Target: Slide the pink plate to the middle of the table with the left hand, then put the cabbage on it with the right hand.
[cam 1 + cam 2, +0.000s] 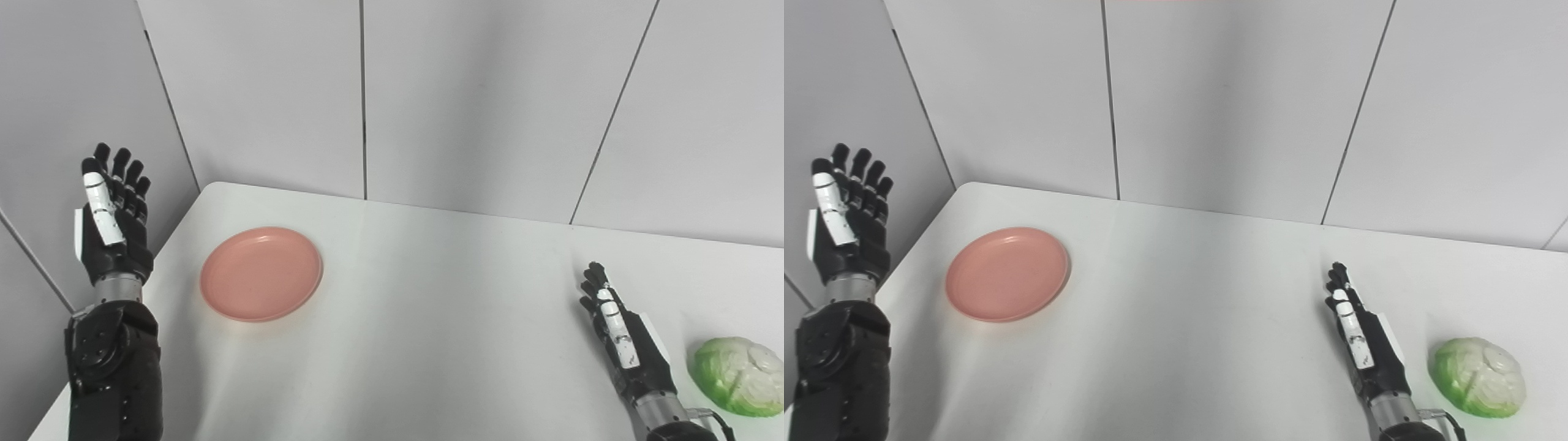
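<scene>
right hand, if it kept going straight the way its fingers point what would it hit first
Probably nothing on the table. The right hand points toward the table's far edge, over bare white table, so the grey back wall looks like the first thing in line. The cabbage sits off to its right; depth is unclear.

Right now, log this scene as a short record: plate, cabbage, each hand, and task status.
plate: pink plate, empty, on the table's left part, not yet in the middle
cabbage: cabbage on the table near the right edge, untouched
left hand: left hand raised off the table's left side, open, apart from the plate
right hand: right hand open, low beside the cabbage, holding nothing
status: neither step done
</scene>
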